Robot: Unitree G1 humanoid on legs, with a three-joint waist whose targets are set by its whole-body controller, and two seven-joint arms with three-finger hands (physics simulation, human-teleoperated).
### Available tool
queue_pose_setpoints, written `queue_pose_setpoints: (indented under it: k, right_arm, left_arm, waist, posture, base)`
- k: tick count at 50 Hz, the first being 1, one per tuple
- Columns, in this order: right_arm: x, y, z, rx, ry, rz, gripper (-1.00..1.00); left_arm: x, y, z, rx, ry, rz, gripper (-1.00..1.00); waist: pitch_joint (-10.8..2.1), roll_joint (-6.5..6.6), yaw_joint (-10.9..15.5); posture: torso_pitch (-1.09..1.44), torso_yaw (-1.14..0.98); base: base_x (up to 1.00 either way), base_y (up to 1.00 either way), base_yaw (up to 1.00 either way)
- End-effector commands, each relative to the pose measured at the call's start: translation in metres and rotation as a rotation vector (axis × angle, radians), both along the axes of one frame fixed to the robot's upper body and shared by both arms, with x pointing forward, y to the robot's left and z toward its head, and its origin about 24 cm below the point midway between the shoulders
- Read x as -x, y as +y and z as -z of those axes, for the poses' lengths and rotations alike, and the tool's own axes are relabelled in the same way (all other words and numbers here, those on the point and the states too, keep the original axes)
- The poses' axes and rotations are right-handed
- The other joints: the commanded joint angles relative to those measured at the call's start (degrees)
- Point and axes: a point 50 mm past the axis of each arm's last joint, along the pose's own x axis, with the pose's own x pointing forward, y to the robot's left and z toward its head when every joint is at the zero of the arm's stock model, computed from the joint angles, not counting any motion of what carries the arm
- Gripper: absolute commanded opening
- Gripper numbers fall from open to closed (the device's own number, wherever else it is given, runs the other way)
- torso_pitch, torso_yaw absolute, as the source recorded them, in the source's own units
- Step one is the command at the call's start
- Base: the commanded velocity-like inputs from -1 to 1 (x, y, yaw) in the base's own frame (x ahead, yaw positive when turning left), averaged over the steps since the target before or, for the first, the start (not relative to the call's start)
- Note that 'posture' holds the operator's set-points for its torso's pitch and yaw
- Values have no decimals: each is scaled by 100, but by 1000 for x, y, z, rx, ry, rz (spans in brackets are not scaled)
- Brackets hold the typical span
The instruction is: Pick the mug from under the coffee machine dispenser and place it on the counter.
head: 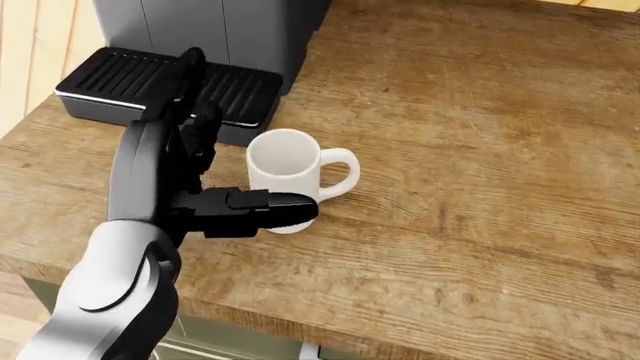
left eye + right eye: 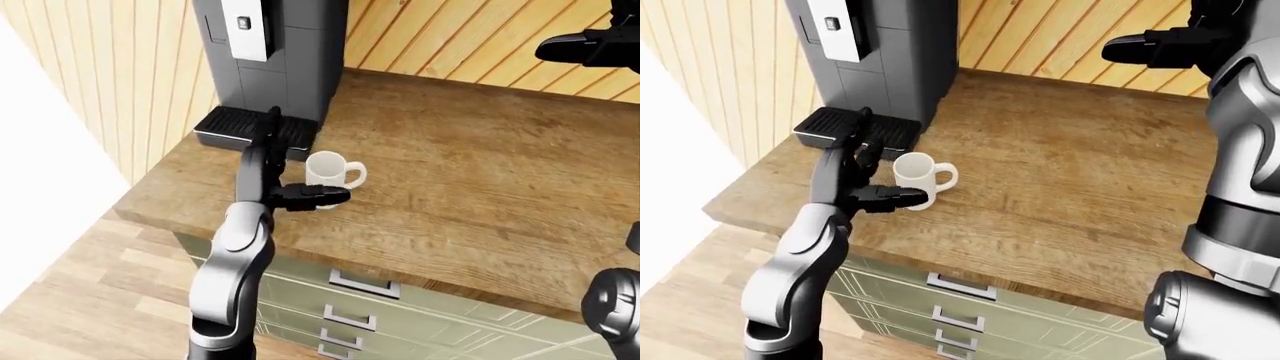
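Observation:
The white mug (image 1: 285, 176) stands upright on the wooden counter (image 1: 480, 225), just right of the coffee machine's black drip tray (image 1: 110, 79), with its handle to the right. My left hand (image 1: 225, 150) is open at the mug's left side: the fingers (image 1: 185, 82) point up over the tray and the thumb (image 1: 270, 208) lies across the mug's lower edge. The fingers do not close round it. My right hand (image 2: 1155, 46) is open and empty, raised high at the top right, far from the mug.
The grey coffee machine (image 2: 265, 52) stands at the counter's top left against a wooden slat wall (image 2: 460, 37). The counter's left edge runs close to the tray. Green drawers (image 2: 350, 311) sit below the counter's near edge.

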Motion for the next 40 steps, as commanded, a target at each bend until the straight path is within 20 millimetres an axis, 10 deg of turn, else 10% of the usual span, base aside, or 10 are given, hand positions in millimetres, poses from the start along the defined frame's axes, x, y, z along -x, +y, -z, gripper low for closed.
queue_pose_setpoints:
  k: [1, 27, 40]
  right_arm:
    - [10, 0, -20, 24, -90, 8, 100]
    - [11, -2, -19, 27, -85, 12, 100]
    - [10, -1, -20, 28, -85, 11, 100]
  left_arm:
    - [4, -2, -17, 14, -88, 14, 100]
    - [41, 13, -58, -4, -154, 49, 100]
    - [48, 37, -112, -38, -279, 9, 100]
  waist:
    - [-143, -34, 3]
    - [-116, 20, -18]
    - [-57, 74, -39]
  posture:
    - [0, 0]
    - [0, 0]
    - [0, 0]
  base:
    - [0, 0, 0]
    - [0, 0, 0]
    - [0, 0, 0]
